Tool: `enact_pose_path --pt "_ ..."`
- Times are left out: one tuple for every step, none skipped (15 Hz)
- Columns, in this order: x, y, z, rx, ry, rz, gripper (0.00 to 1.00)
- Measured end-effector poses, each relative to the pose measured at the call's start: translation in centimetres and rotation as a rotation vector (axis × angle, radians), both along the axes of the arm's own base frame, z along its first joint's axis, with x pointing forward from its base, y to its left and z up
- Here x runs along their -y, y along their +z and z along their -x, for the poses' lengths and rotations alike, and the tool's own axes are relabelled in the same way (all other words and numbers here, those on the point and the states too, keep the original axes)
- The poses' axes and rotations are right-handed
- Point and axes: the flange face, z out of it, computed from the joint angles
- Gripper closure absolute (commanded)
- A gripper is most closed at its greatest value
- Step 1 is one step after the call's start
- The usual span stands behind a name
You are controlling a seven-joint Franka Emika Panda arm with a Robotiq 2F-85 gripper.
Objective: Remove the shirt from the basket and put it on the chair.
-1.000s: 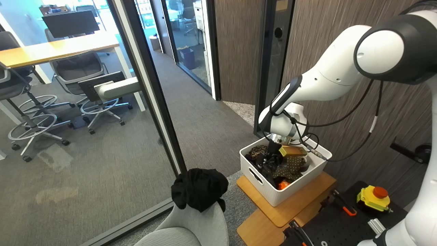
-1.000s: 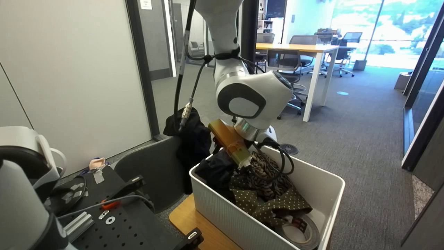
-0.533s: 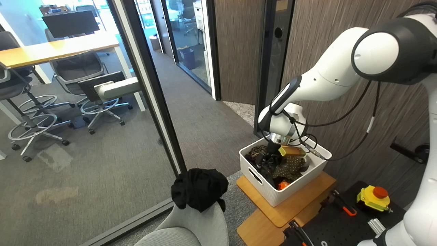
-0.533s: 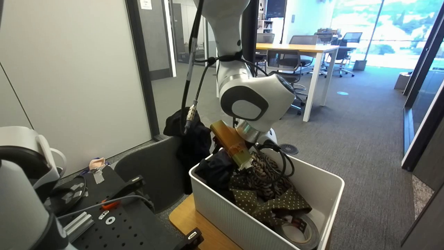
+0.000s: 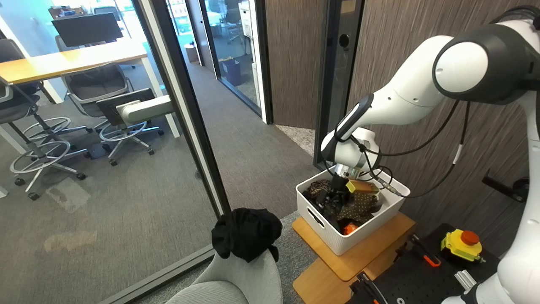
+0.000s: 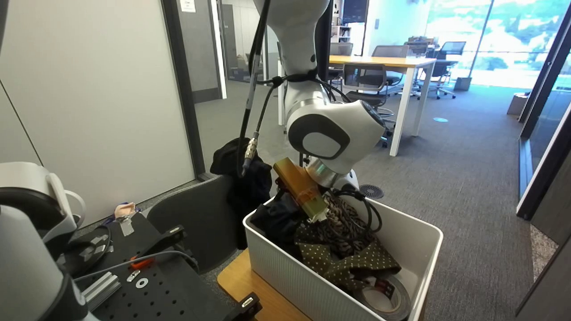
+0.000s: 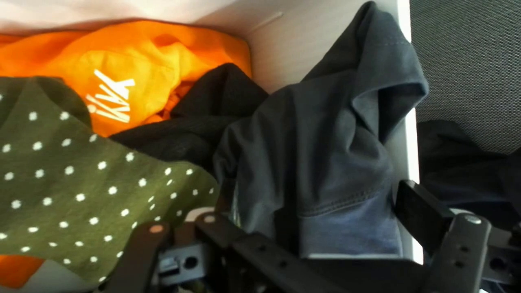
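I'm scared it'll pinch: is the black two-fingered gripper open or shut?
Open: the wrist view shows the gripper with fingers apart, dark grey cloth visible between them.

Beyond the tool point(image 7: 317, 199), a grey carpeted floor point(image 6: 473, 178) runs toward tall glass windows point(image 6: 513, 40) bright with daylight. Well apart from the tool, dark-seated wheeled office chairs point(image 5: 99, 84) stand around a long, white-legged, yellow wood-topped table point(image 5: 71, 61). A brown wood-grain wall point(image 5: 388, 46) rises near the tool; apart from the tool stands a black-framed glass partition point(image 5: 190, 105).
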Motion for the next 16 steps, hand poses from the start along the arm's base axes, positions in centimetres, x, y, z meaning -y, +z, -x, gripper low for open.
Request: enact_pose_path --pt "0.0 -0.2 0.0 -0.002 0.001 -0.001 0.0" --pt "0.1 -0.4 0.0 -0.004 0.001 -0.002 0.0" --pt "0.2 -0.6 0.0 -0.006 0.001 -0.002 0.0" --pt "0.2 -0.8 0.0 -0.008 0.002 -0.003 0.0" --pt "0.2 -1.0 0.1 -0.011 0.003 -0.004 0.0" --pt "0.2 -1.2 0.1 -0.013 0.004 -0.005 0.0" --pt "0.2 -1.4 0.1 -0.014 0.005 -0.006 0.0" --pt "0.2 -1.5 0.0 -0.016 0.008 -0.006 0.0" --pt "0.2 -1.6 0.0 -0.017 0.011 -0.006 0.0" --pt "0.2 -1.7 0.0 -0.018 0.016 -0.006 0.0" --pt "0.1 -1.7 -0.1 -0.018 0.021 -0.006 0.25" --pt "0.1 -1.8 -0.1 -0.019 0.026 -0.006 0.27" --pt "0.1 -1.8 -0.2 -0.019 0.03 -0.007 0.34" --pt "0.0 -1.8 -0.2 -0.018 0.033 -0.008 0.42" --pt "-0.1 -1.9 -0.2 -0.018 0.037 -0.009 0.51" --pt "-0.2 -1.9 -0.2 -0.018 0.04 -0.011 0.58"
